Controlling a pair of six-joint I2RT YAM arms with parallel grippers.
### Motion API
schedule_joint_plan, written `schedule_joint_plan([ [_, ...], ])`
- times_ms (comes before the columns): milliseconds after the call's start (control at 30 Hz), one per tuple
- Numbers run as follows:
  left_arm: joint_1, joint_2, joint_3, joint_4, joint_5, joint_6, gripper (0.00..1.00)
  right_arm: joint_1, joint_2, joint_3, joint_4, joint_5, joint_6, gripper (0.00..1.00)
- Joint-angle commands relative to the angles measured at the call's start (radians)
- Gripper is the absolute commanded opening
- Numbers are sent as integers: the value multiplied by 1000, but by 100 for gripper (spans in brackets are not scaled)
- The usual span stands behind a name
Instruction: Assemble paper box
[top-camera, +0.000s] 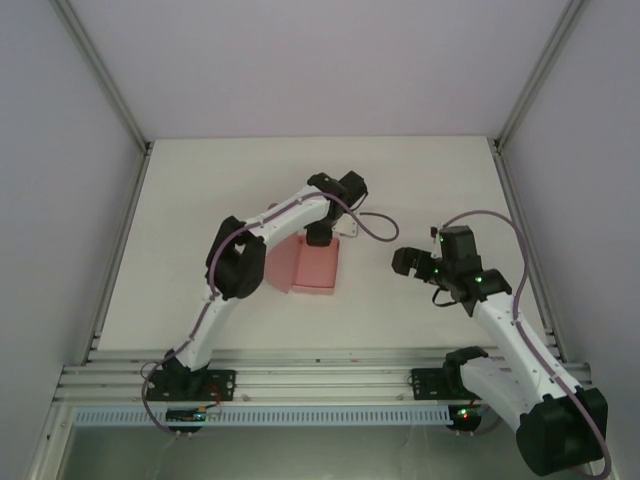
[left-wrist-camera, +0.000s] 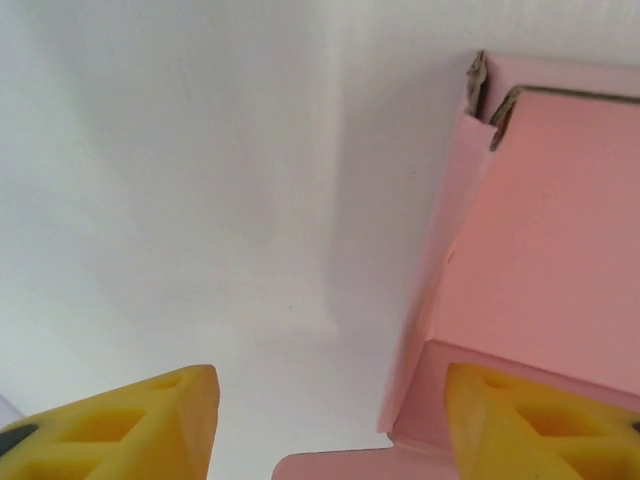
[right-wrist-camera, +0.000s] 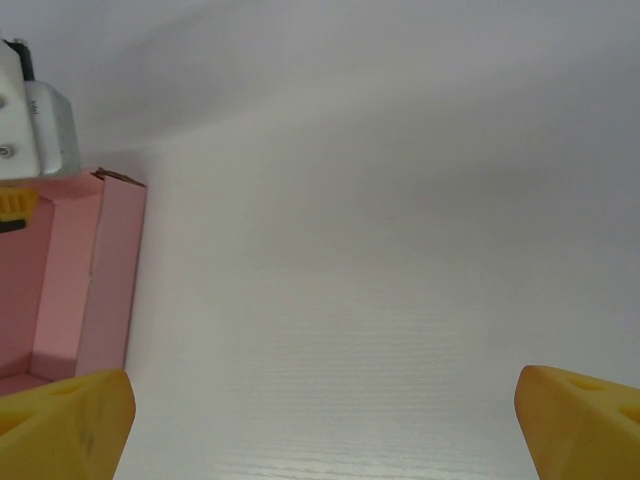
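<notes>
The pink paper box (top-camera: 318, 268) lies on the white table near the middle, partly folded, with raised walls and one flap standing up at a slant on its left. My left gripper (top-camera: 320, 237) hangs over the box's far end. In the left wrist view the left gripper (left-wrist-camera: 330, 432) is open and straddles a raised side wall of the paper box (left-wrist-camera: 560, 230), one yellow finger (left-wrist-camera: 545, 430) inside over the box floor and the other over bare table. Right of the box, my right gripper (top-camera: 410, 262) stands open. From the right wrist, the right gripper (right-wrist-camera: 320, 430) holds nothing, and the paper box (right-wrist-camera: 70, 270) sits at the left edge.
Aluminium rails (top-camera: 320, 380) run along the near table edge by the arm bases. Slanted frame posts (top-camera: 100, 70) and enclosure walls bound the table left and right. The left arm's cable (top-camera: 378, 232) loops between the two grippers.
</notes>
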Motion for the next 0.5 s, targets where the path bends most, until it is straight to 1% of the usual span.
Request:
schedule_joint_plan([
  [0,2,-108,30,-20,71,-40,75,1,-8,5,74,-62,-45,99],
  [33,10,-142,17,5,98,-69,100,6,4,11,97,-88,-64,99],
  [67,20,-179,-6,41,120,-103,100,14,19,21,110,-98,-79,99],
  [167,69,-337,-167,256,152,-274,100,42,93,71,118,-86,-119,100],
  [200,90,-405,-248,345,151,-361,100,61,126,92,121,-74,-142,100],
  [267,127,-525,-388,466,159,-535,100,104,191,128,133,-60,-199,99],
  [300,147,-593,-468,524,154,-657,100,130,233,154,135,-54,-236,100],
  [333,166,-650,-532,549,144,-772,100,153,275,182,136,-56,-275,99],
  [433,237,-825,-738,593,136,-1172,100,228,422,288,122,-65,-414,100],
  [467,254,-882,-813,611,146,-1273,100,251,475,330,110,-66,-466,99],
])
